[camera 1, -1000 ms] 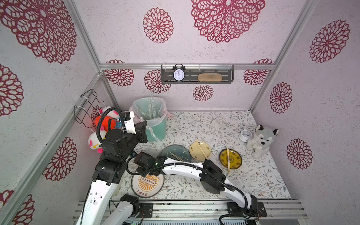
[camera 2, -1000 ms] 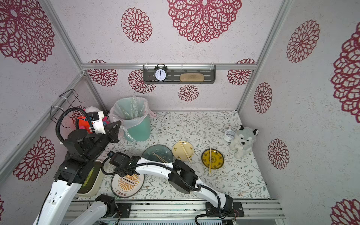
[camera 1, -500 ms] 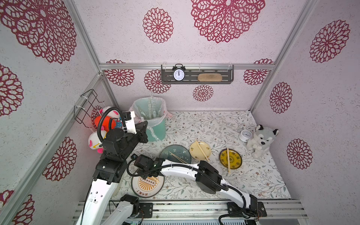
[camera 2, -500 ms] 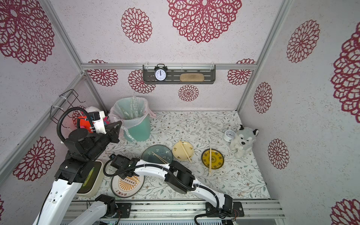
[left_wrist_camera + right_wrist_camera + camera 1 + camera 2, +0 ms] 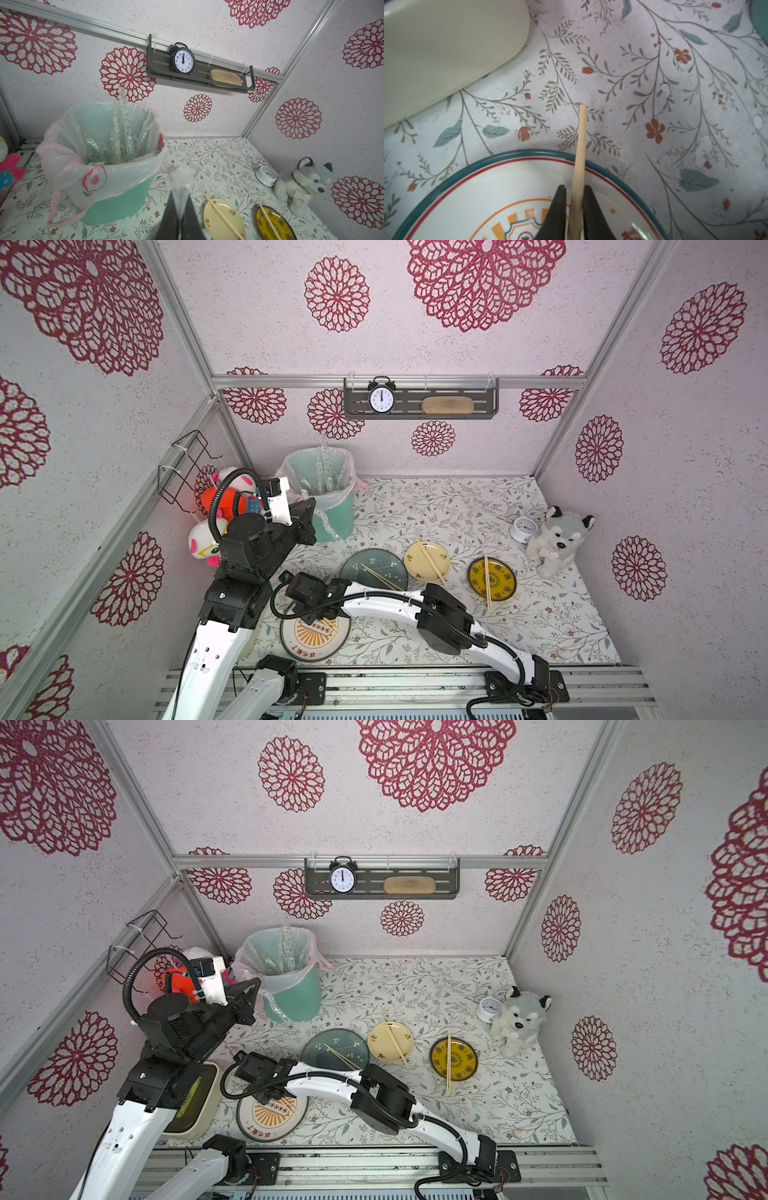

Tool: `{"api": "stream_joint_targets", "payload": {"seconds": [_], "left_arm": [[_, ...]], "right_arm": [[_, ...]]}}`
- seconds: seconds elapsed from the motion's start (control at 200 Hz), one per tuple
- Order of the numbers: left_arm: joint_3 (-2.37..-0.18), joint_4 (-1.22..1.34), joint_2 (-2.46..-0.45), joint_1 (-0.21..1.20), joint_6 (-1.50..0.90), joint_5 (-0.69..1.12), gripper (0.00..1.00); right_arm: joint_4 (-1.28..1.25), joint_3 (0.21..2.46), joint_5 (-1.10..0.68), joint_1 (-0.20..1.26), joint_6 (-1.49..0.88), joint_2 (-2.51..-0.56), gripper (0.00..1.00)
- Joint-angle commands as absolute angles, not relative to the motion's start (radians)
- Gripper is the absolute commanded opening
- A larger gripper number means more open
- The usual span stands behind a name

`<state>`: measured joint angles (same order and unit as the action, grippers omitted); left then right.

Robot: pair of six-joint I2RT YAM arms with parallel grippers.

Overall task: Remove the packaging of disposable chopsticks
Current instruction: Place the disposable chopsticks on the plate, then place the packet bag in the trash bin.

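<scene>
Beside the mint-green plastic bin with the pink-white liner (image 5: pixel 116 203), the left gripper (image 5: pixel 180 199) is raised and clamped on one thin, transparent, crinkled plastic sleeve (image 5: pixel 182 172). A short crumpled tuft of film stands beyond the tips. The sleeve is outside the bin rim, not over the opening. Several similar clear sleeves (image 5: pixel 118 137) already stand inside the bin.

The right gripper (image 5: pixel 574 188) is low over the round white plate with teal rim and orange emblem (image 5: pixel 508 187). A pale tan bare wooden chopstick (image 5: pixel 581 135) runs between its jaws and out past the plate's rim. The jaws sit close either side, with a sliver of gap on one side. Whether they pinch it cannot be told.

Bare chopsticks (image 5: pixel 380 576) also lie across three other plates.

Assessment of handling:
- The sleeve is very light, limp and slick. It is likely to cling to the pads or drift on release, so it should be held by an end and dropped well inside the rim.
- The chopsticks are light, stiff, smooth and liable to roll. They are best gripped across the shaft, away from the tapered tip.
</scene>
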<state>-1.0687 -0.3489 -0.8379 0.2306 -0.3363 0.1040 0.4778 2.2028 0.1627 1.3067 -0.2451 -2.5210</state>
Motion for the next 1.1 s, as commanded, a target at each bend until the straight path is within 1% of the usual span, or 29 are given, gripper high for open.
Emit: {"api": "stream_joint_targets", "payload": {"seconds": [0.0,0.09,0.135,0.225,0.26,0.32,0.445,0.52,0.605,0.746,0.851,0.961,1.026,1.096], "left_arm": [[-1.065,-0.327,-0.835,0.219,-0.320,0.113,0.05],[-1.065,-0.325,-0.836,0.219,-0.321,0.115,0.05],[-1.065,-0.325,-0.838,0.219,-0.321,0.115,0.05],[-1.065,-0.325,-0.838,0.219,-0.319,0.108,0.05],[-1.065,-0.325,-0.838,0.219,-0.320,0.100,0.05],[-1.066,-0.328,-0.838,0.219,-0.321,0.091,0.05],[-1.072,-0.339,-0.845,0.219,-0.330,0.069,0.05],[-1.086,-0.363,-0.861,0.218,-0.345,-0.013,0.05],[-1.137,-0.416,-0.917,0.206,-0.349,-0.121,0.00],[-1.242,-0.437,-1.054,0.157,-0.362,-0.129,0.00],[-1.338,-0.429,-1.167,0.153,-0.331,-0.129,0.00],[-1.460,-0.435,-1.307,0.150,-0.311,-0.177,0.00],[-1.538,-0.440,-1.404,0.151,-0.287,-0.181,0.00],[-1.624,-0.456,-1.511,0.152,-0.270,-0.225,0.00]], "right_arm": [[0.502,2.224,0.204,1.314,-0.239,-2.465,0.19],[0.503,2.220,0.224,1.319,-0.232,-2.454,0.20],[0.501,2.214,0.232,1.322,-0.229,-2.445,0.22],[0.475,2.177,0.257,1.331,-0.220,-2.413,0.36],[0.465,2.163,0.263,1.334,-0.214,-2.401,0.39],[0.444,2.136,0.270,1.339,-0.209,-2.380,0.42],[0.399,2.070,0.295,1.343,-0.207,-2.331,0.44],[0.344,2.003,0.312,1.348,-0.197,-2.284,0.44],[0.227,1.863,0.348,1.362,-0.175,-2.188,0.46],[0.022,1.589,0.439,1.394,-0.132,-1.983,0.55],[-0.066,1.414,0.448,1.396,-0.146,-1.839,0.55],[-0.124,1.250,0.488,1.396,-0.158,-1.695,0.56],[-0.164,1.150,0.530,1.393,-0.159,-1.603,0.61],[-0.203,1.046,0.565,1.391,-0.159,-1.492,0.64]]}}
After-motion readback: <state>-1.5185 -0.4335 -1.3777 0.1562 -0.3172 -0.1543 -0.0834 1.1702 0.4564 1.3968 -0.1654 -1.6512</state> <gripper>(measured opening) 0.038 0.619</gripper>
